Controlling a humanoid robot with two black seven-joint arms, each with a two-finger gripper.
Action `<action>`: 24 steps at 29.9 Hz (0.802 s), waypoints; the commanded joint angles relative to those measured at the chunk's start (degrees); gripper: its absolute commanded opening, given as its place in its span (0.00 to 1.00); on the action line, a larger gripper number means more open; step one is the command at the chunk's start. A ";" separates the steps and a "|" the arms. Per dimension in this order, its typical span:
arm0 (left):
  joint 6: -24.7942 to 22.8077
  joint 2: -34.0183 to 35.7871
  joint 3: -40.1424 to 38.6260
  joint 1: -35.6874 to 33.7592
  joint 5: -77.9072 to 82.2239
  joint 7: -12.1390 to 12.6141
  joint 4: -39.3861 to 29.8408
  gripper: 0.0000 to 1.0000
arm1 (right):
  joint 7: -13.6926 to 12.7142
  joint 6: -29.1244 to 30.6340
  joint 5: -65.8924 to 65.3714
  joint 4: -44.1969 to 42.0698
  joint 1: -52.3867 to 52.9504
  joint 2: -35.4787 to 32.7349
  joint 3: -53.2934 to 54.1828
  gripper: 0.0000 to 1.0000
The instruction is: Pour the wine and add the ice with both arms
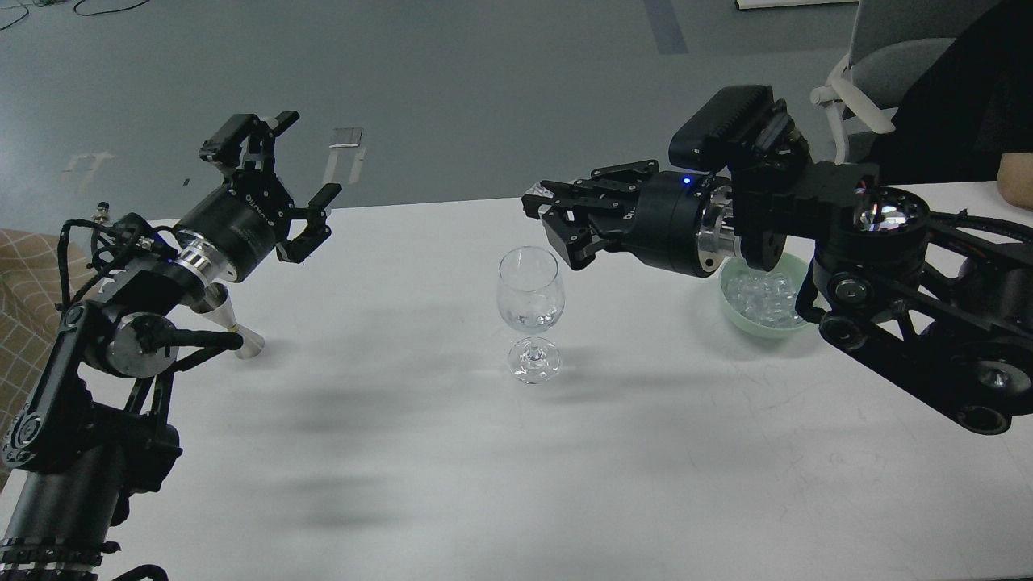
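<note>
A clear wine glass (pixel 529 300) stands upright mid-table; something clear glints low in its bowl. My right gripper (pixel 539 202) hovers just above and right of the glass rim, fingers close together on a small clear ice cube (pixel 536 191). A pale green bowl (pixel 738 313) heaped with ice (pixel 759 292) sits right of the glass, partly hidden behind my right arm (pixel 871 266). My left gripper (pixel 303 157) is open and empty, raised over the table's far left edge, well away from the glass.
A small silver metal jigger (pixel 236 327) stands upright on the table under my left arm (pixel 129 323). A grey chair (pixel 880 56) and a person's elbow (pixel 1015 171) are at the far right. The white table (pixel 484 468) stretches toward me.
</note>
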 commanded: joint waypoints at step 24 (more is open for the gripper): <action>0.04 0.00 -0.09 0.21 0.01 -0.35 0.00 0.98 | -0.49 0.00 -0.48 -0.36 -1.38 1.73 -2.92 0.07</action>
